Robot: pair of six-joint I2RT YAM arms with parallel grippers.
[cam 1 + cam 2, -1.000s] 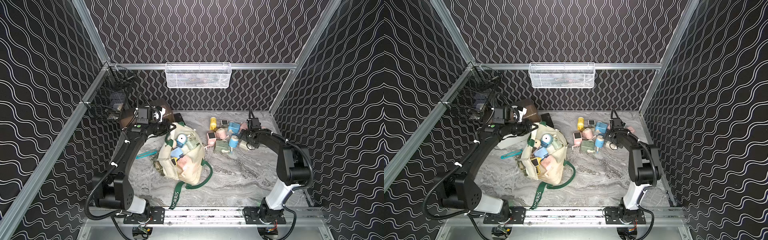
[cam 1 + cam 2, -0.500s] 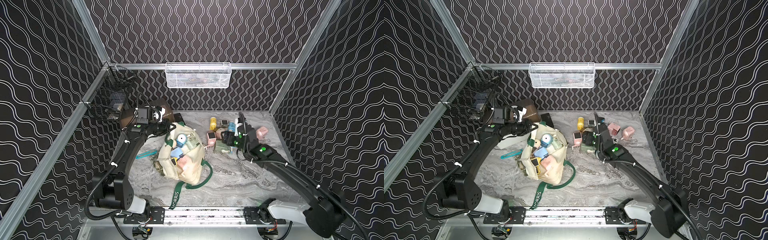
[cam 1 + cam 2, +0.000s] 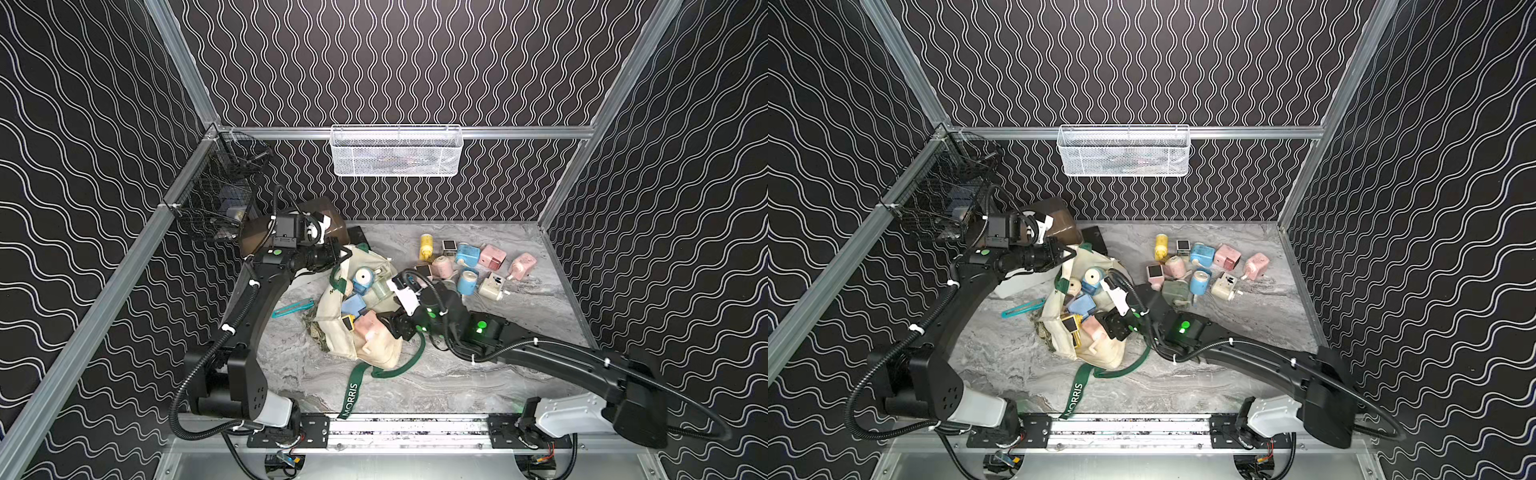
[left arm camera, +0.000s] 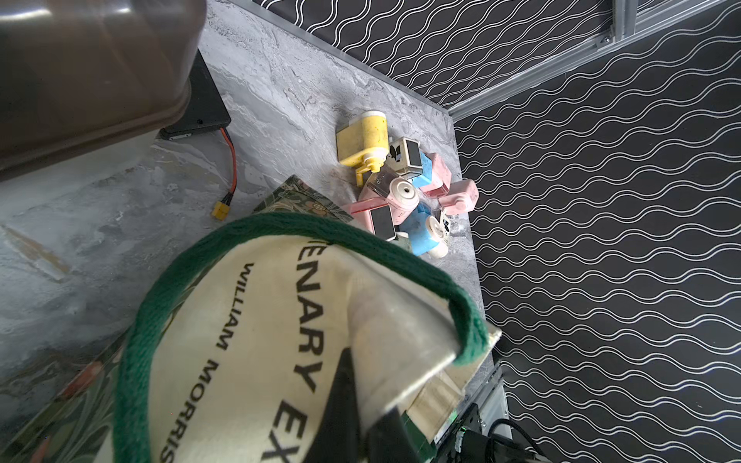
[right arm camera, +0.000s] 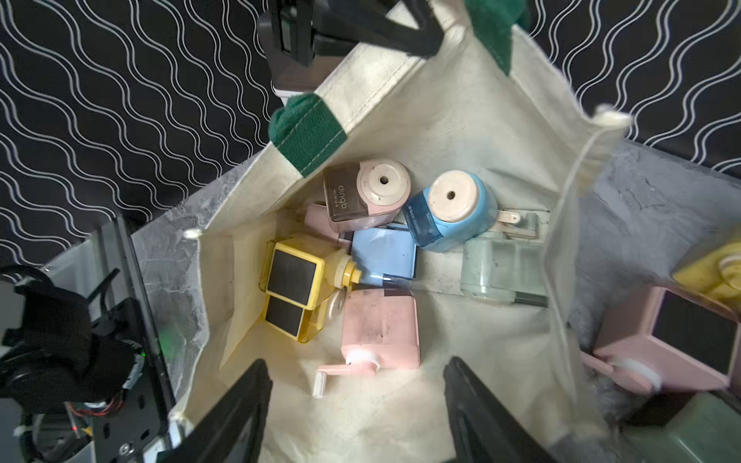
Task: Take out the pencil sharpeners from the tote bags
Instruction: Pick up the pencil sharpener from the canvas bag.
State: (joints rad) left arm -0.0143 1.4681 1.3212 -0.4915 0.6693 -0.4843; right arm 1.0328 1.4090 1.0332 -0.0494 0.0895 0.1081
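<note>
Having left the loose sharpeners point(image 3: 467, 254), right fingers point(image 5: 240, 405) gape above the tote bag point(image 3: 380, 355); left fingers point(image 4: 341, 401) grip its rim.

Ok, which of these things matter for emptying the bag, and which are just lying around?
Job: tote bag, pencil sharpeners inside it, sharpeners already out, left tool shut on the bag's rim, right tool open over it.
Lying about: teal strip, brown-lidded box, black battery pack, white mesh basket, black wire basket.
</note>
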